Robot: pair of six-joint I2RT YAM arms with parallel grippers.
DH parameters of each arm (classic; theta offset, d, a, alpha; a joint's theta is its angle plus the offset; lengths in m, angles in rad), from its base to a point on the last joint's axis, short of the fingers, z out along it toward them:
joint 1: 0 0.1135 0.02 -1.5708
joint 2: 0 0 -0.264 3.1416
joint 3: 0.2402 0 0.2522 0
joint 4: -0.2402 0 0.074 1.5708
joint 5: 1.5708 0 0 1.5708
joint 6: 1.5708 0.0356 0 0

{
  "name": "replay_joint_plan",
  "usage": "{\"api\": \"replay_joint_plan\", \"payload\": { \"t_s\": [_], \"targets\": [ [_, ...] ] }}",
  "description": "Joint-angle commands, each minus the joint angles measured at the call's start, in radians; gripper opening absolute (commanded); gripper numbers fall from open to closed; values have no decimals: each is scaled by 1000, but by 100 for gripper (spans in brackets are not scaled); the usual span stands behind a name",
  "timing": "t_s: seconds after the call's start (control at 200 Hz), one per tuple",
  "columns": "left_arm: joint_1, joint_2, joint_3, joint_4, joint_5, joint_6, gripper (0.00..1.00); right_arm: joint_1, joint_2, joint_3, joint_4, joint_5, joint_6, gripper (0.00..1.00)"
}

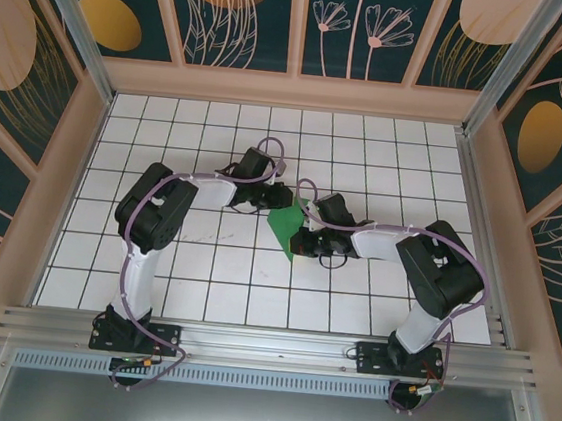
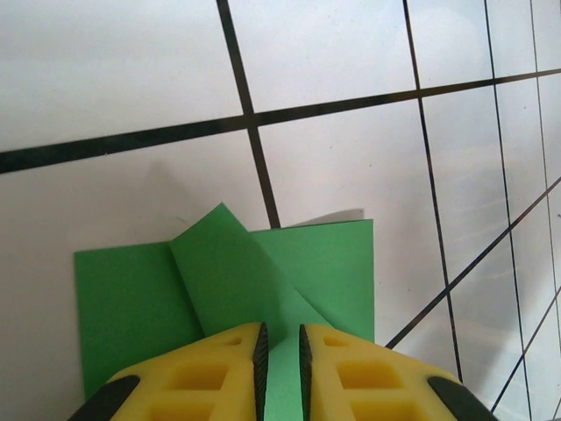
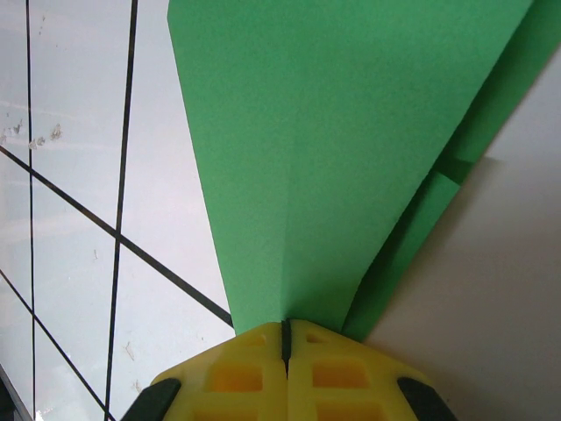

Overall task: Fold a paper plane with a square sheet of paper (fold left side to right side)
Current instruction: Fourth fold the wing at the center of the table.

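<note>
The bright-green sheet of paper [image 1: 281, 226] lies mid-table between both arms, folded into a wedge with overlapping flaps. In the left wrist view one flap of the paper [image 2: 228, 272] stands up at a slant over the flat layers. My left gripper [image 1: 274, 202] sits at the paper's far edge. Its jaws [image 2: 281, 338] are open by a narrow gap, with green paper showing through it. In the right wrist view the paper [image 3: 333, 132] narrows toward my right gripper [image 3: 286, 326], whose jaws are shut, tips at the narrow end where a crease runs in. The right gripper [image 1: 303, 241] is at the paper's near right side.
The floor is white tile [image 1: 203, 283] with black grid lines, walled by patterned panels on three sides. A metal rail [image 1: 267, 345] with both arm bases runs along the near edge. Both arms' forearms reach inward toward the centre.
</note>
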Motion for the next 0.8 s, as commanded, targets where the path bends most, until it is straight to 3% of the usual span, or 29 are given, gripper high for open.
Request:
{"api": "replay_joint_plan", "payload": {
  "t_s": [0.0,0.3,0.405,0.52,0.796],
  "targets": [
    [11,-17,28,-28,-5,44,22,17,62,-44,-186,72,-25,0],
    [46,-180,-20,-50,-48,94,27,17,67,-38,-184,72,-26,0],
    [44,-211,-71,2,0,81,25,17,68,-39,-183,72,-25,0],
    [25,-187,-110,63,77,66,24,17,70,-37,-183,71,-25,0],
    [-29,-69,-91,111,109,47,24,19,75,-26,-200,77,-32,0]
  ]
}}
